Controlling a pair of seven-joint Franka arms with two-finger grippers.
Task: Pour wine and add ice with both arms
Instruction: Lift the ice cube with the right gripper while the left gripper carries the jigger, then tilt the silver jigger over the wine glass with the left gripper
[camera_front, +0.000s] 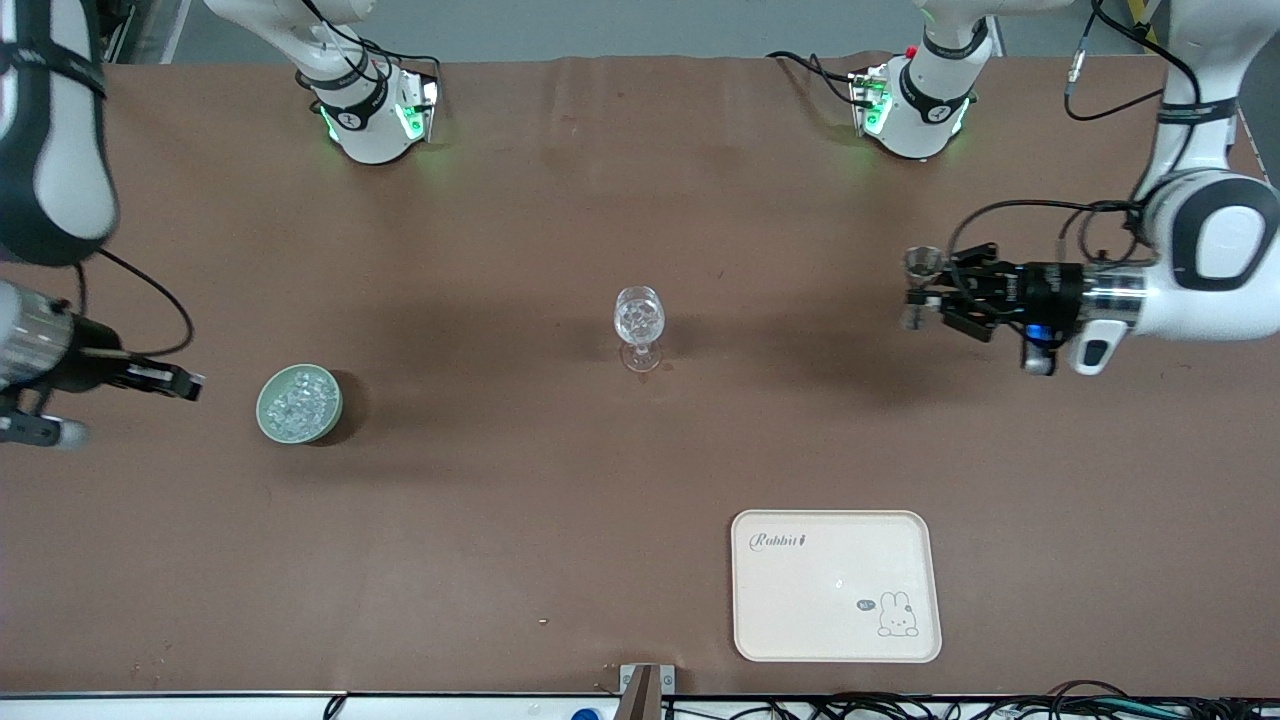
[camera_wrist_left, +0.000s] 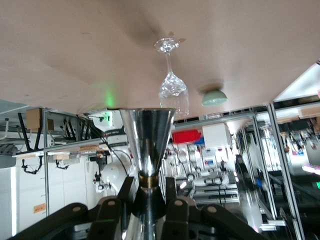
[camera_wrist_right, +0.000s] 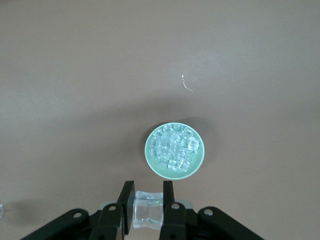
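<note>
Front view: tray (camera_front: 836, 585) well apart from glass (camera_front: 639, 326), bowl (camera_front: 299, 403).

We note three things standing on the counter (camera_front: 560, 520): stemmed glass (camera_front: 639, 325) at centre, green bowl (camera_front: 299, 403) at its 8 o'clock, tray (camera_front: 836, 585) at its 5 o'clock. Broad bare lanes run between all three. Left tool (camera_front: 915, 297) hangs at the glass's 3 o'clock, right tool (camera_front: 190, 384) beside the bowl's 9 o'clock.
</note>
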